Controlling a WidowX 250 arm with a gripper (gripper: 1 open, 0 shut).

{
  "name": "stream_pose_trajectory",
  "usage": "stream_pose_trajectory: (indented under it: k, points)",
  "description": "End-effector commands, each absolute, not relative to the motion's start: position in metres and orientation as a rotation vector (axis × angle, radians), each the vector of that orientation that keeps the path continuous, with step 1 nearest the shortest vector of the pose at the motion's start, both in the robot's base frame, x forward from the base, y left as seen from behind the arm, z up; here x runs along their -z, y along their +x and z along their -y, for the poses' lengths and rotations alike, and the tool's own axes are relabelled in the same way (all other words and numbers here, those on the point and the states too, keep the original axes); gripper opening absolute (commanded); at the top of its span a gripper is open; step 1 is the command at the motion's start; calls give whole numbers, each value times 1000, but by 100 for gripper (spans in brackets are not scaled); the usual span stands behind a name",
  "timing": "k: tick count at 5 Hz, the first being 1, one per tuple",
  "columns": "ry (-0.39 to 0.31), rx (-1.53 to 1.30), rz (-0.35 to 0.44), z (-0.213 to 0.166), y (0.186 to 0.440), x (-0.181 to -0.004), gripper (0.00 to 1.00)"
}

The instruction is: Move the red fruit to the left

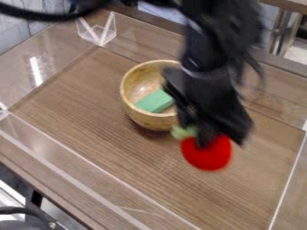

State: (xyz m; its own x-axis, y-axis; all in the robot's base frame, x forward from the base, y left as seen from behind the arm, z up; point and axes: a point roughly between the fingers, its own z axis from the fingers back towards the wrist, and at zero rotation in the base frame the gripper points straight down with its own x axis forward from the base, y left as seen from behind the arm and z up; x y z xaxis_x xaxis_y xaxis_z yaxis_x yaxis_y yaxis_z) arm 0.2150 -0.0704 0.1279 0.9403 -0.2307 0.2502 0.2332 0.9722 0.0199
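The red fruit (209, 152) is a rounded bright red toy with a green leafy top, and it hangs in the air over the right part of the wooden table. My gripper (204, 135) is shut on its green top, pointing steeply down, with the black arm rising behind it. The fruit is blurred by motion. It sits just right of the wooden bowl (144, 81) in the picture.
The wooden bowl holds a green rectangular block (153, 98). A clear plastic wall (48, 54) borders the table (84, 135) on the left and front. A small clear stand (96, 29) sits at the back left.
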Motion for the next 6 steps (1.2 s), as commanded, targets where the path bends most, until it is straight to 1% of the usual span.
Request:
stream_pose_trajectory:
  k: [1,2,3,4,6]
  points:
    - [-25,263,273,74,225,-132,0]
    - [-24,277,279,69,226,-134,0]
    - [-8,190,285,59,227,-150,0]
    - [-1,113,285,60,234,-163,0]
    - [-17,96,267,91,228,-166,0]
